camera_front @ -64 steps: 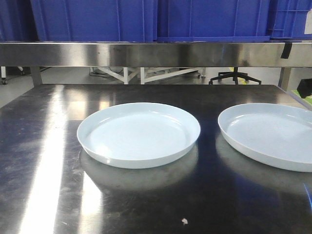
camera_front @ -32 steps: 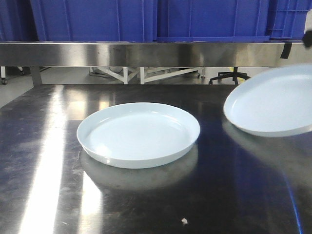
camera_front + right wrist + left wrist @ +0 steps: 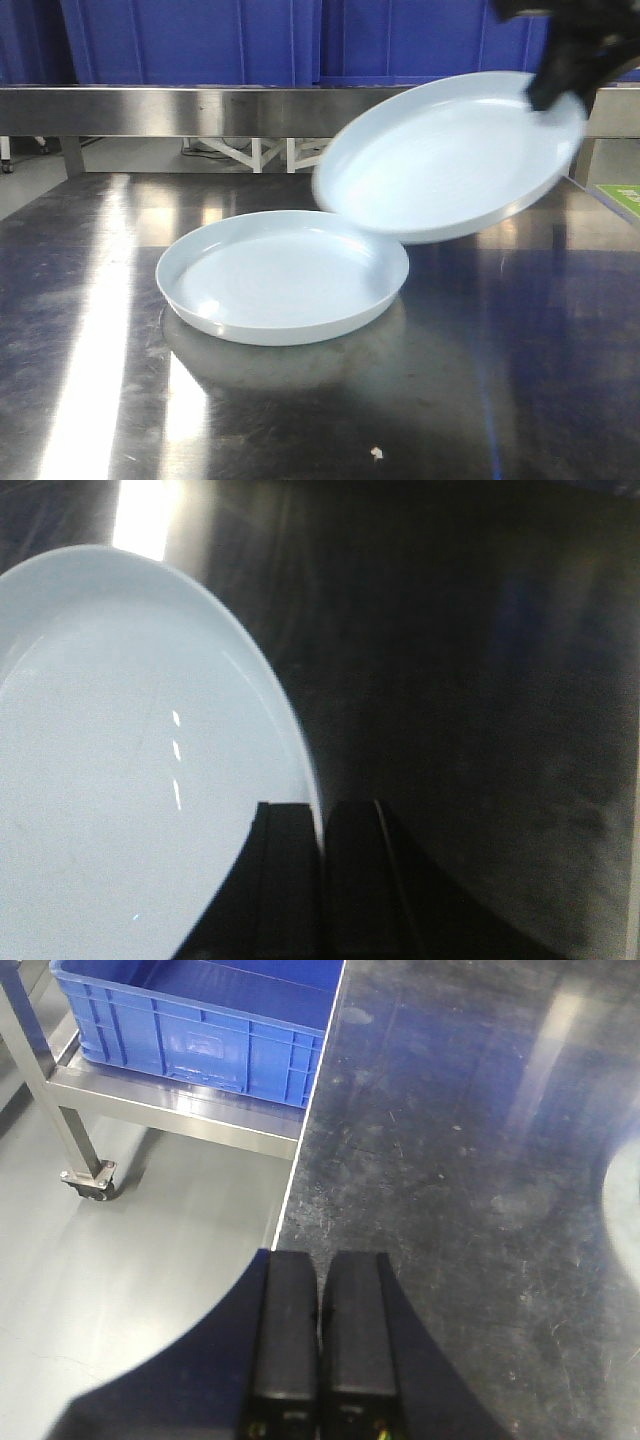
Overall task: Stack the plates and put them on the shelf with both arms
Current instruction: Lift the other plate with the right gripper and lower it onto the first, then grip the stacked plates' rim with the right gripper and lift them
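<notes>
Swung leftward, plate [image 3: 450, 160] hangs in right pincer [image 3: 558, 85]; left pincer [image 3: 320, 1270], wrist-view only, closed.

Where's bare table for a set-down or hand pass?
Free: table left of the resting plate, the front strip before it, and front right. Crowded: centre-right, where the lifted plate, held by the right gripper, hangs at the resting plate's far rim.

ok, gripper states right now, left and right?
Left gripper: shut, holding nothing.
Right gripper: shut on the rim of the tilted plate, off the table.
</notes>
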